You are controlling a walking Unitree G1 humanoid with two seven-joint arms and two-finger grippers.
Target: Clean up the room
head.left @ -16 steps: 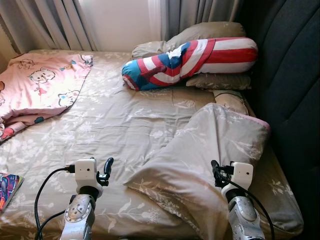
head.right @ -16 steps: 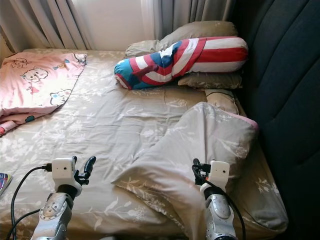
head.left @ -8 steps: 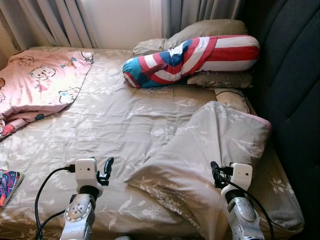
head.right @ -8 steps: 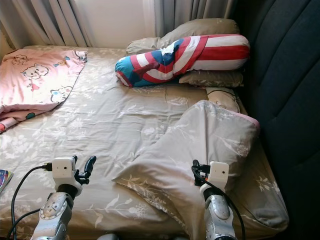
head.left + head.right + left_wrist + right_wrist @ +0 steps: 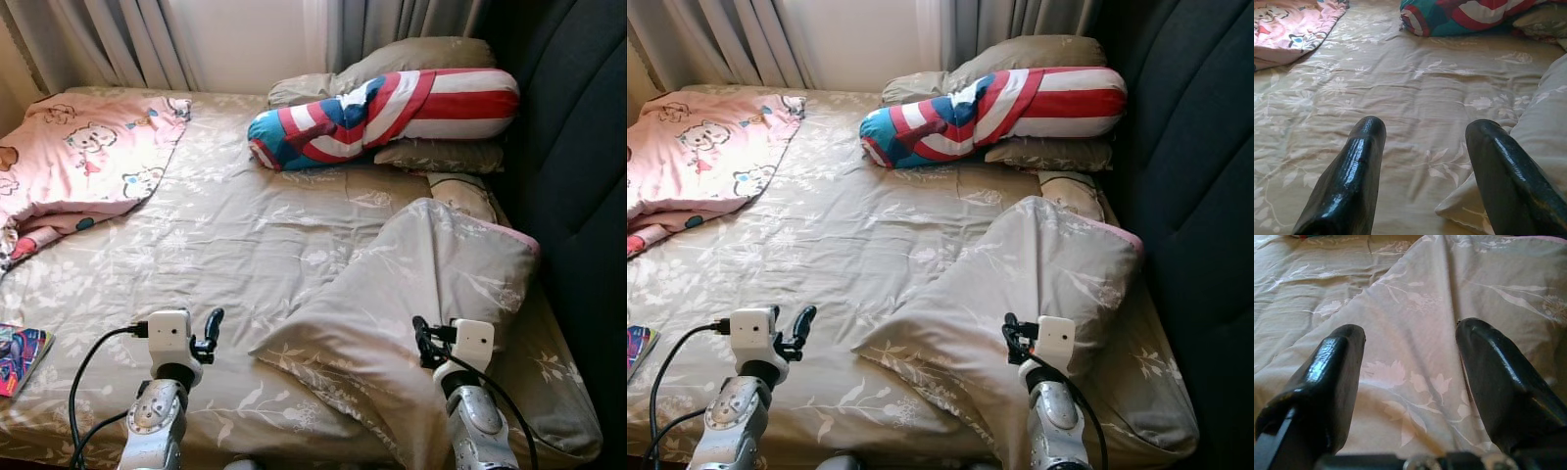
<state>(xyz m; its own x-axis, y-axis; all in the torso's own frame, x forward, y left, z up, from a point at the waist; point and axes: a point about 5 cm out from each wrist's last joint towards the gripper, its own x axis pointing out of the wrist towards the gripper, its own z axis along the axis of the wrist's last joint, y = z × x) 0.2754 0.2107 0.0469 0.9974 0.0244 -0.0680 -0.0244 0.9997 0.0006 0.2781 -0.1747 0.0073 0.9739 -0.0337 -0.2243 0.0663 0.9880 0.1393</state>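
Two sets of jaws are mine, and both hang wide open with nothing in them, high over the near part of the bed (image 5: 245, 225). My right jaws (image 5: 1410, 382) hover well above the folded-back beige duvet (image 5: 421, 284), whose leaf-printed cloth lies under both fingers; its turned-over corner shows a thin pink edge near the dark headboard (image 5: 578, 147). My left jaws (image 5: 1422, 171) are held over the flat beige sheet, just beside the duvet's near corner, which shows at one finger's side in the left wrist view.

Beyond the duvet, at the head of the bed, a red, white and blue striped bolster (image 5: 382, 108) lies across two beige pillows (image 5: 421, 64), one above it and one below. Another small pillow (image 5: 460, 196) peeks out between the bolster and the raised duvet. On the far left of the bed a pink blanket with cartoon animals (image 5: 78, 166) lies crumpled, well apart from both arms. A colourful book (image 5: 20, 357) sits at the bed's left edge near my left arm. Grey curtains (image 5: 118, 39) hang behind the bed.
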